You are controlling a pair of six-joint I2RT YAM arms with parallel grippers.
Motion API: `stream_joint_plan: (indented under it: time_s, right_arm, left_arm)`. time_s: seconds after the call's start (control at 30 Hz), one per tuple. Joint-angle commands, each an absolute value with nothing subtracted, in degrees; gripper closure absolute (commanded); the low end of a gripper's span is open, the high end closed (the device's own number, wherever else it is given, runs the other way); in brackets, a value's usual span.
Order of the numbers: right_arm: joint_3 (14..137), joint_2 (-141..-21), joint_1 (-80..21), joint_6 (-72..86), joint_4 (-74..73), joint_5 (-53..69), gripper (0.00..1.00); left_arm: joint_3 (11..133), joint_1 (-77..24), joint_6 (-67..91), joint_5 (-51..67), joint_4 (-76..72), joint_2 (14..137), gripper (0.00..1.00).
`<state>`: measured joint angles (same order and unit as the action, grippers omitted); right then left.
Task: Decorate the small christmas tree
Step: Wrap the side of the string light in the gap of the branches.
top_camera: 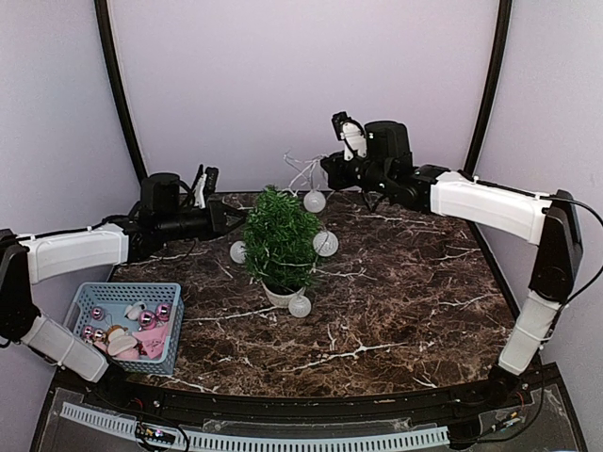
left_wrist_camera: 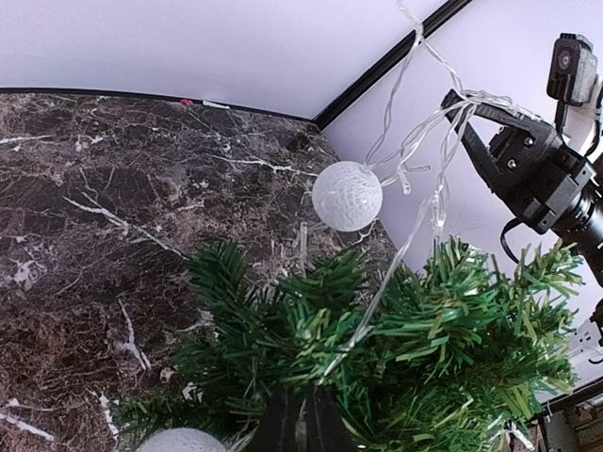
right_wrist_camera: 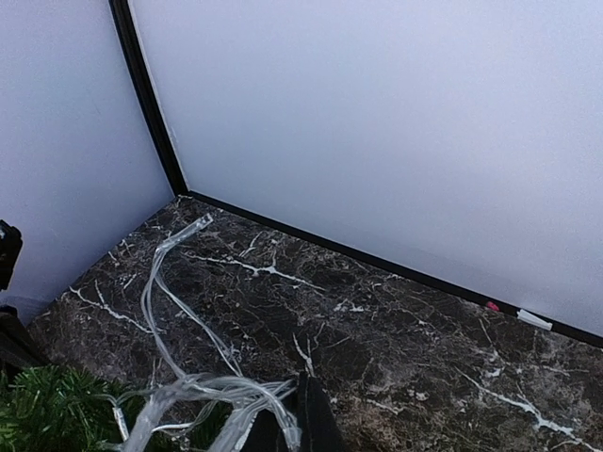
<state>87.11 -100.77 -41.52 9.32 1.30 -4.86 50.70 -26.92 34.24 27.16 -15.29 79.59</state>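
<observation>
Top external: right tool, gripping light string, behind small christmas tree.

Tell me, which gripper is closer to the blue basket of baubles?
Left. The left gripper sits beyond the blue basket, just left of the small christmas tree. The right gripper is farther off, behind the treetop, gripping the light string.
</observation>
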Motion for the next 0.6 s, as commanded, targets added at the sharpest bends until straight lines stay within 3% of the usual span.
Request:
stream_joint_plan:
  time_s: [0.0,0.1,0.3,0.57]
  right_arm:
    - [84.5,-96.7,-41.3,10.6,3.3,-5.2,1.0]
    - [82.9,-95.6,-41.4,10.4,2.6,-5.4,1.0]
    - [80.6,-92.9,-41.4,8.7,0.5,-7.1,1.0]
    - [80.1,-89.5,-41.5,4.1,-6.1,-9.4,1.0]
  left_arm:
    - [52.3,-27.2,32.8,28.1,-14.9,80.3,0.91]
    - [53.2,-27.2,30.2,23.3,-11.0,78.1,0.81]
    - [56.6,-27.2,22.2,13.0,-1.3,71.0,0.44]
    - [58.5,-31.7,13.1,7.9,5.5,63.8,0.24]
